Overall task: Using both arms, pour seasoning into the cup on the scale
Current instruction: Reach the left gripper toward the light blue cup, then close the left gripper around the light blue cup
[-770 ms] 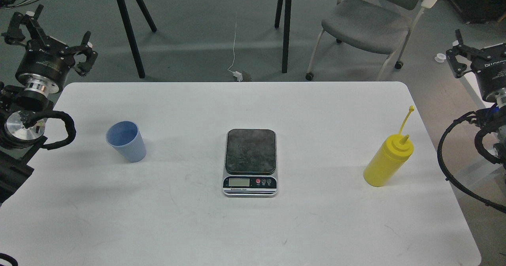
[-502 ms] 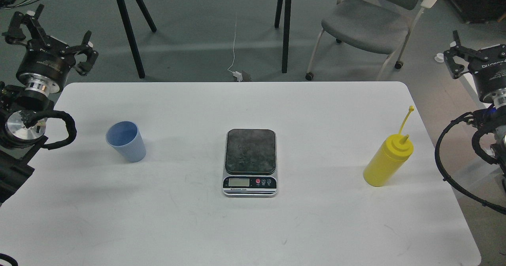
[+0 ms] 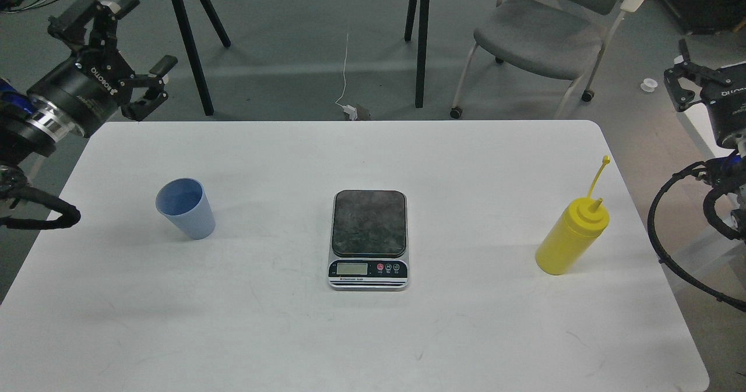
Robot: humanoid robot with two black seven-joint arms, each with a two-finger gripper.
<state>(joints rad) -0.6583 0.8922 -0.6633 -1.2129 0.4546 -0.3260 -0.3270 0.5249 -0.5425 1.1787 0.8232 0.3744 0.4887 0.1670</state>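
Note:
The light-blue ribbed cup (image 3: pixel 185 207) stands upright on the white table (image 3: pixel 349 334), left of centre. The scale (image 3: pixel 368 239) lies in the middle of the table, its dark platform bare. The yellow seasoning bottle (image 3: pixel 571 236) stands upright at the right, its cap strap sticking up. My left gripper (image 3: pixel 119 48) is open and empty, above the table's far left corner, well behind the cup. My right gripper (image 3: pixel 685 74) is at the right edge of the view, beyond the table and behind the bottle; it is partly cut off and its fingers cannot be told apart.
A grey chair (image 3: pixel 548 31) and black table legs (image 3: pixel 186 42) stand on the floor behind the table. A white cable (image 3: pixel 345 77) runs down to a plug on the floor. Black cables (image 3: pixel 664 246) loop off my right arm beside the table's right edge.

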